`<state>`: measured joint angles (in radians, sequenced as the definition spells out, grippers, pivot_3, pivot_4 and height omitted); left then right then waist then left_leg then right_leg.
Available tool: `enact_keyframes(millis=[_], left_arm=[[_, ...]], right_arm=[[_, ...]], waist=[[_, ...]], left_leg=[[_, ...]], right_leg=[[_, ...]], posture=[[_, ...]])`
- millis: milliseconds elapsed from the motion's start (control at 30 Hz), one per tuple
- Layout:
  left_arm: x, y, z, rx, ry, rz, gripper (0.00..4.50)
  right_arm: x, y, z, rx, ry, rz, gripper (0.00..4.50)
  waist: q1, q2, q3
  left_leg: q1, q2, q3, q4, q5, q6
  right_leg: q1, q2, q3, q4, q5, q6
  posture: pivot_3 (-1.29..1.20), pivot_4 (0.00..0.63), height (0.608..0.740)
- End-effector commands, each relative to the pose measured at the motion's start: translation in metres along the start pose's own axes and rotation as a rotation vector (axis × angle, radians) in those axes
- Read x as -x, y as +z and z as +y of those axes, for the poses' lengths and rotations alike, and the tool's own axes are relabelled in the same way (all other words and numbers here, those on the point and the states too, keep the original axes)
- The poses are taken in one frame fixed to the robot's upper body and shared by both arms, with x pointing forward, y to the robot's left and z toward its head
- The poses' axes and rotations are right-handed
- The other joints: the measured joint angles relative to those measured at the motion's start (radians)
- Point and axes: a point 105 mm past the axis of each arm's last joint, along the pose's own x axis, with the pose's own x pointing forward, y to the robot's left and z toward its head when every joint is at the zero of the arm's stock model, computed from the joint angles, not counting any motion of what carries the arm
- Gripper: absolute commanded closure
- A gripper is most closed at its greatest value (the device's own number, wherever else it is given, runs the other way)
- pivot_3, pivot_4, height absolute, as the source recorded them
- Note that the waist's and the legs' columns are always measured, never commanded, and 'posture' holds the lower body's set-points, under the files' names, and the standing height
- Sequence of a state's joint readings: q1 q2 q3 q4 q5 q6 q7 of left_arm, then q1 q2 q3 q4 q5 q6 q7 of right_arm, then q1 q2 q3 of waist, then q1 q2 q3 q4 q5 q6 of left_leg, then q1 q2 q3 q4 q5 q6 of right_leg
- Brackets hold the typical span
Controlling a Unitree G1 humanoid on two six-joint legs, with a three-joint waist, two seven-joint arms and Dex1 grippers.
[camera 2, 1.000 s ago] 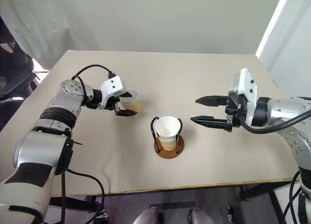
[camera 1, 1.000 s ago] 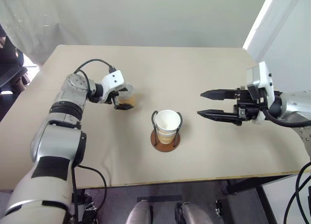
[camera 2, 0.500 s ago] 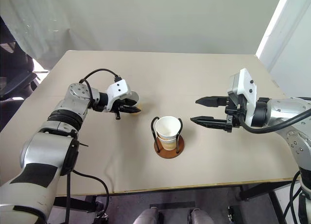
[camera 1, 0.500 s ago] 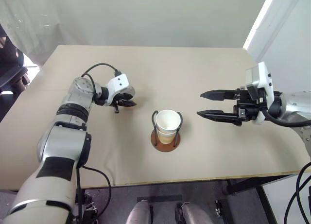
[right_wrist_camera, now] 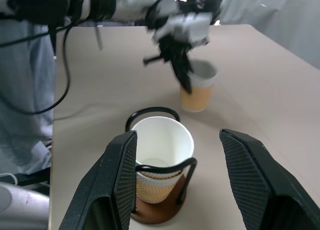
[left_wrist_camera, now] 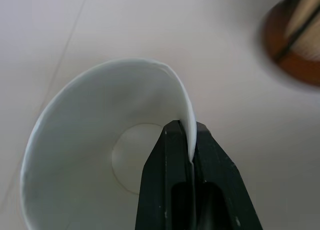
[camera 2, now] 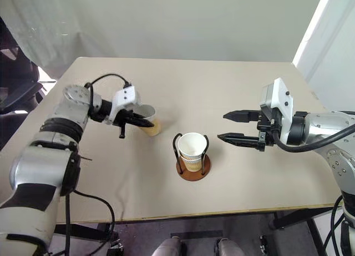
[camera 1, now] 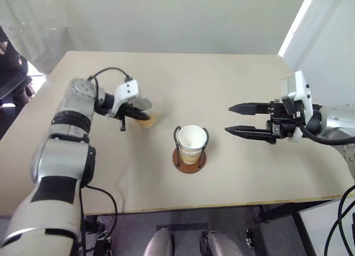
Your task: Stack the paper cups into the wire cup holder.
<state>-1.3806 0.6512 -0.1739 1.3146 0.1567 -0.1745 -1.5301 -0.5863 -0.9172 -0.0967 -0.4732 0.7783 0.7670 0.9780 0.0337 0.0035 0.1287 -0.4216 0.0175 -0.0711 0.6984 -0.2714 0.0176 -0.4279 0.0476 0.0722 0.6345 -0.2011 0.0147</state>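
One loose paper cup (camera 2: 147,120) now pinched by rim in left pincer (camera 2: 145,123), which closed since second ago; lifting off tabletop (camera 2: 233,100) left of wire cup holder (camera 2: 192,153). Right pincer (camera 2: 226,127) half open, empty. Next, judged: carry to holder

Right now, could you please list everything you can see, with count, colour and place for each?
paper cup in the left hand: one, tan outside, white inside, to the robot's left of the holder, tilted, pinched at its rim
paper cups in the holder: at least two nested, tan with white rims, upright
wire cup holder: one, reddish-brown disc base, dark wire loops, near the table's middle
table: one, beige top
left hand: black fingers shut on the held cup's wall, one inside, one outside
right hand: black fingers open, holding nothing, to the robot's right of the holder, pointing toward it
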Motion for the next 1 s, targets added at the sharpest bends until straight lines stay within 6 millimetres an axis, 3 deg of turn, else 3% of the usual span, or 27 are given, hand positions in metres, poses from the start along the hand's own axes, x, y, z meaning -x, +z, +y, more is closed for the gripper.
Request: enact_keyframes(millis=[33, 233, 500, 667, 1000], left_arm=[[0.022, 0.052, 0.007, -0.106, -0.015, -0.086, 4.48], [0.028, 0.107, 0.001, -0.209, -0.066, -0.186, 4.48], [0.023, 0.171, -0.054, -0.333, -0.369, -0.347, 4.48], [0.011, 0.171, -0.072, -0.374, -0.476, -0.312, 4.48], [-0.018, 0.16, -0.08, -0.376, -0.567, -0.27, 4.48]], right_arm=[[0.014, 0.009, -0.001, 0.046, -0.02, -0.011, 1.83], [0.02, 0.007, -0.007, 0.064, -0.076, 0.0, 1.83], [0.027, 0.011, -0.005, 0.091, -0.121, 0.006, 1.83], [0.03, 0.013, -0.004, 0.102, -0.148, 0.011, 1.83], [0.037, 0.016, 0.005, 0.109, -0.192, 0.03, 1.83]], waist=[[0.002, 0.0, 0.0], [-0.006, 0.002, 0.001], [-0.007, 0.002, 0.001], [-0.007, 0.004, 0.002], [-0.005, 0.005, 0.003]], left_leg=[[0.0, 0.0, 0.0, 0.0, -0.001, 0.001], [0.0, -0.001, 0.003, -0.001, -0.003, 0.005], [-0.004, -0.001, 0.007, -0.001, -0.002, 0.004], [0.0, -0.001, 0.009, 0.0, -0.003, 0.006], [0.002, -0.001, 0.009, 0.001, -0.002, 0.007]], right_leg=[[0.0, -0.001, 0.0, -0.001, 0.0, 0.0], [0.0, -0.002, 0.006, -0.004, 0.0, 0.003], [-0.004, -0.001, 0.009, -0.005, 0.001, 0.006], [0.0, -0.001, 0.01, -0.006, 0.001, 0.007], [0.002, -0.002, 0.011, -0.004, 0.002, 0.008]], posture=[[0.0, 0.15, 0.74], [0.0, 0.15, 0.74], [0.0, 0.15, 0.74], [0.0, 0.15, 0.74], [0.0, 0.15, 0.74]])
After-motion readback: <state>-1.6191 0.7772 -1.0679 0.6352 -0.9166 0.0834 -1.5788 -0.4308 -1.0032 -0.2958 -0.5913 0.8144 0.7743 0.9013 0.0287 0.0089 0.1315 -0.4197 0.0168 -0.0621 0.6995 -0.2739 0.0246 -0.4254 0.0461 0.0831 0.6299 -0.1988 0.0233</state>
